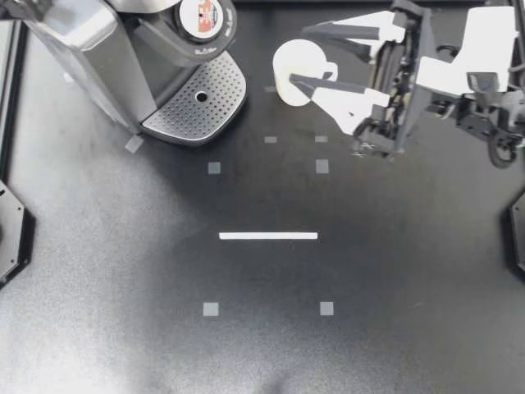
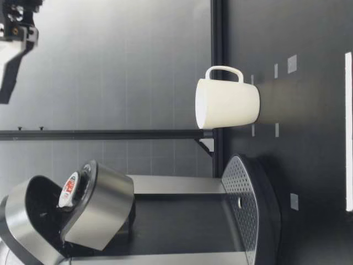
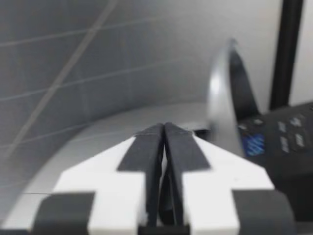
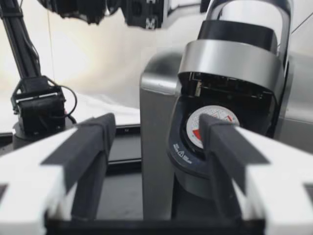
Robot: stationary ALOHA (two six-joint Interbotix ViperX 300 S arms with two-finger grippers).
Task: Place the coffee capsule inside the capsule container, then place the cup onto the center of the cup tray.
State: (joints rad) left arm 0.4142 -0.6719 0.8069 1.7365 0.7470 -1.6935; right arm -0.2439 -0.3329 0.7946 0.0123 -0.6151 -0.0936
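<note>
My right gripper (image 1: 299, 56) hangs open over the white cup (image 1: 297, 74), which stands upright on the table right of the machine. In the low view one finger (image 2: 10, 72) shows high above the cup (image 2: 229, 105). The red-and-white capsule (image 1: 201, 18) sits in the coffee machine's open capsule holder (image 2: 69, 190). In the right wrist view the open gripper (image 4: 156, 132) holds nothing and faces the capsule (image 4: 211, 125); the cup is hidden there. My left gripper (image 3: 163, 129) is shut on nothing, close beside the machine's raised lid (image 3: 230, 98).
The perforated cup tray (image 1: 217, 111) juts out at the machine's base, left of the cup. The machine's body (image 1: 90, 49) fills the back left. A white strip (image 1: 268, 235) and small grey tape squares mark the mat.
</note>
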